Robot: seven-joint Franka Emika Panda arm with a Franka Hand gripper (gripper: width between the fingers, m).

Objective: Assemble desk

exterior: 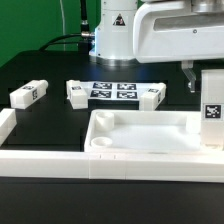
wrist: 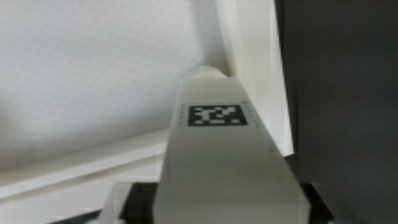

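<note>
Black bench (exterior: 55, 118) under a green backdrop carries everything, with white rails (exterior: 40, 160) along its front and along the exterior view's left edge. At the exterior view's left, farthest from the jaws, the first leg (exterior: 28, 94) lies on its side with a tag showing. Next toward the jaws lies the second leg (exterior: 78, 92), also on its side, just beside the marker board (exterior: 113, 90), which lies flat behind the top. On the board's other side, nearer the jaws, the third leg (exterior: 150, 96) lies on its side too.

In front of these three, reaching under the jaws, sits the top (exterior: 140, 135), a white tray with its raised rim up. A round socket (exterior: 100, 143) shows at the front corner farthest from the jaws.

At the exterior view's right the jaws are clamped on the held leg (exterior: 212, 108), gripping its upper part. This leg hangs upright with its tag toward the camera, its lower end at the end of the top nearest the jaws.

In the wrist view the held leg (wrist: 217, 150) runs straight out from between the jaws, which press on its two sides. Its far end lies over the rim (wrist: 246, 50) of the top, with dark bench beyond the rim. I cannot tell whether that end touches the top.
</note>
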